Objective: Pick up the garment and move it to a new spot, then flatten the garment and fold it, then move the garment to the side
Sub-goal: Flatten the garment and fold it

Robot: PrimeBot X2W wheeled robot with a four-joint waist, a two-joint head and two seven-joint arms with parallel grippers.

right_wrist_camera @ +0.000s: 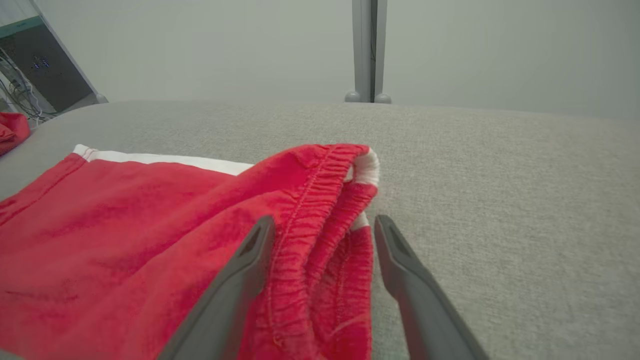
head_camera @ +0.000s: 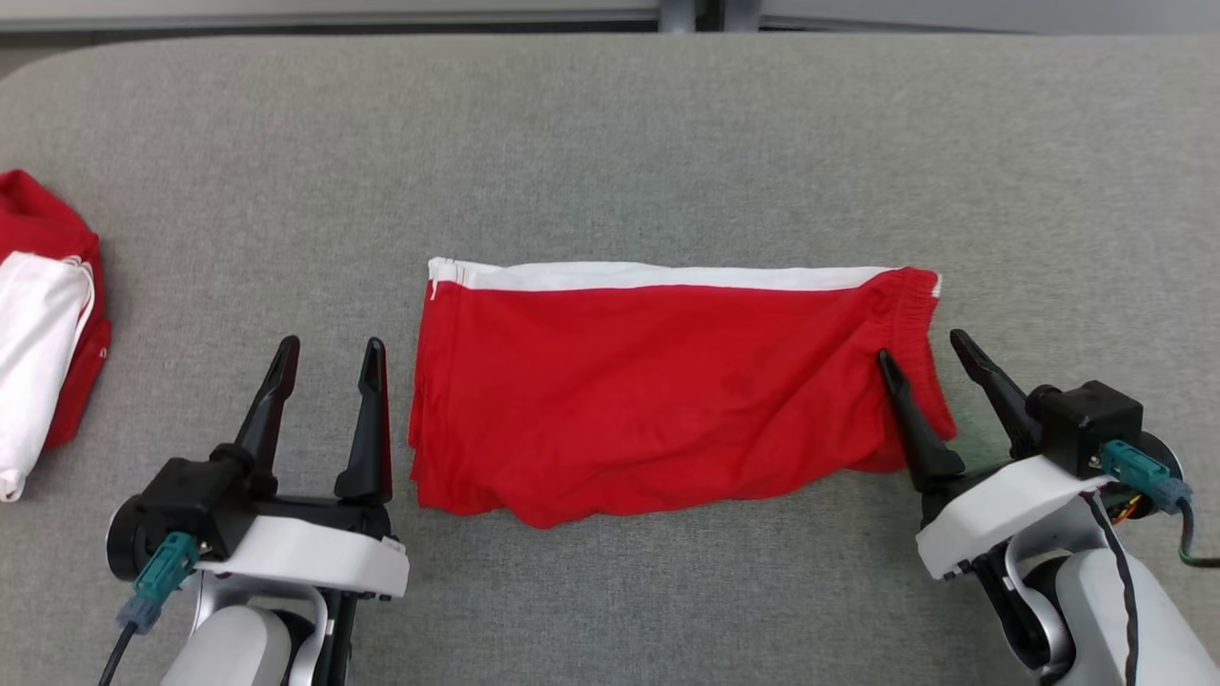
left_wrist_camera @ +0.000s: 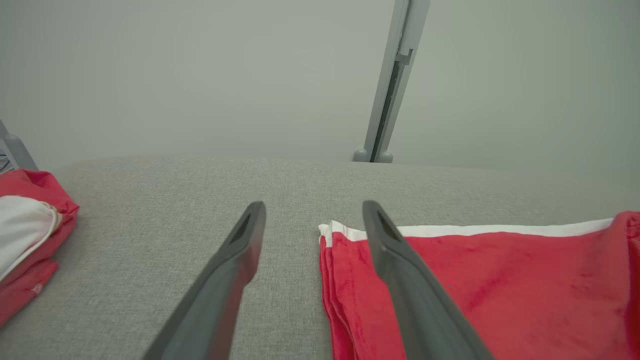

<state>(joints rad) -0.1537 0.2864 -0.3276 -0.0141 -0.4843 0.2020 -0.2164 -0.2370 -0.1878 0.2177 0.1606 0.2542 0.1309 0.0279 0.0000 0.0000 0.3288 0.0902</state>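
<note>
Red shorts (head_camera: 658, 391) with a white side stripe lie folded flat across the middle of the grey table (head_camera: 610, 143), elastic waistband at the right end. My left gripper (head_camera: 329, 350) is open just left of the shorts' left hem (left_wrist_camera: 340, 280), apart from the cloth. My right gripper (head_camera: 923, 345) is open at the waistband (right_wrist_camera: 320, 210); its fingers straddle the gathered edge, one finger over the red cloth, the other beside it on the table.
A second pile of red and white clothing (head_camera: 38, 324) lies at the table's left edge. A grey post (left_wrist_camera: 387, 85) rises behind the table's far edge. Wide bare tabletop lies beyond and to the right of the shorts.
</note>
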